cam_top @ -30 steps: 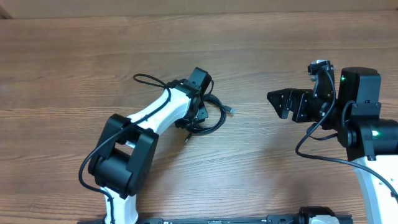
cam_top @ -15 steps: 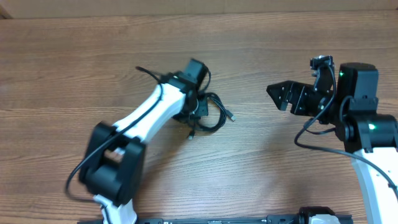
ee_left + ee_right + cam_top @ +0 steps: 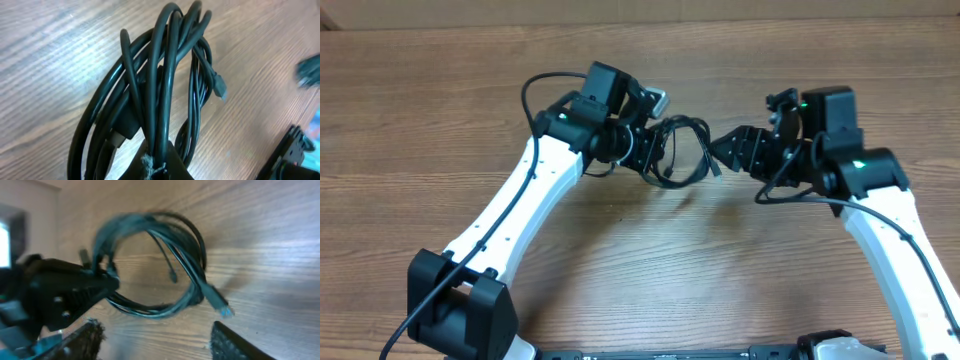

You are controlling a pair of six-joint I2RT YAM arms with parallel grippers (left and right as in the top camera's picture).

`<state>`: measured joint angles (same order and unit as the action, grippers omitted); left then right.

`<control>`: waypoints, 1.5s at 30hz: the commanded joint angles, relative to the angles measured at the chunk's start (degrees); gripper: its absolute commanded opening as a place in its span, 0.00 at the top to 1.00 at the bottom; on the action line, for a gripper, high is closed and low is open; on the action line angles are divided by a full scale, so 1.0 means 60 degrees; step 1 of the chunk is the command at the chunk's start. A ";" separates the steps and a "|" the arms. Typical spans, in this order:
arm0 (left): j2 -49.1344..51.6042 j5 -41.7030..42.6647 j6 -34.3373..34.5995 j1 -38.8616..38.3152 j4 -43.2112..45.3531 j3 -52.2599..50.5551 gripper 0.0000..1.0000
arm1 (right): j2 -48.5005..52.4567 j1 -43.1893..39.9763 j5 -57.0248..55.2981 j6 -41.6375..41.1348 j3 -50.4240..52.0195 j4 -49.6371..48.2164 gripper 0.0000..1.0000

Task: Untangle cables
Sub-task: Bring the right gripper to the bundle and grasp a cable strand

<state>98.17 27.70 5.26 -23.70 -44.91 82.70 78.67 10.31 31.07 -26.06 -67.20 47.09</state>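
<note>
The cables (image 3: 686, 160) are a coiled bundle of thin black cords. My left gripper (image 3: 655, 150) is shut on the bundle's near side and holds it well above the wooden table. In the left wrist view the loops (image 3: 165, 75) rise from my shut left gripper (image 3: 160, 164), and a small plug (image 3: 220, 92) sticks out on the right. My right gripper (image 3: 723, 152) is open and empty, just right of the bundle. The right wrist view shows the loop (image 3: 192, 275) ahead of the open right gripper (image 3: 157, 347), with a loose plug end (image 3: 220, 305) close to the right finger (image 3: 235, 342).
The wooden table (image 3: 440, 110) spreads all round. The left arm's white link (image 3: 520, 200) crosses the left middle. The right arm (image 3: 890, 220) stands at the right. A thicker black arm wire (image 3: 535, 85) loops behind the left wrist.
My left gripper has carried the cable bundle up and to the right. My right gripper has moved left and now sits close beside the bundle.
</note>
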 commanded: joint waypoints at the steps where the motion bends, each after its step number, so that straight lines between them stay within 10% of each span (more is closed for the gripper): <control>1: 0.0015 0.0437 0.0678 0.0262 0.0102 0.0058 0.96 | 0.0586 0.0382 -0.0346 -0.0954 -0.0222 -0.0076 0.36; 20: 0.0015 0.0444 0.5792 0.0251 0.0036 0.0055 0.96 | 0.1963 0.1260 -0.0237 -0.6091 -0.0226 -0.3814 0.68; 45: 0.0015 0.3832 0.6448 0.0255 0.1362 0.0055 0.96 | 0.2929 0.1541 -0.0164 -0.6692 -0.0226 -0.4874 0.73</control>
<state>98.48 42.94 44.03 -22.02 -38.26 82.65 94.15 19.22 30.63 -66.02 -67.42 17.65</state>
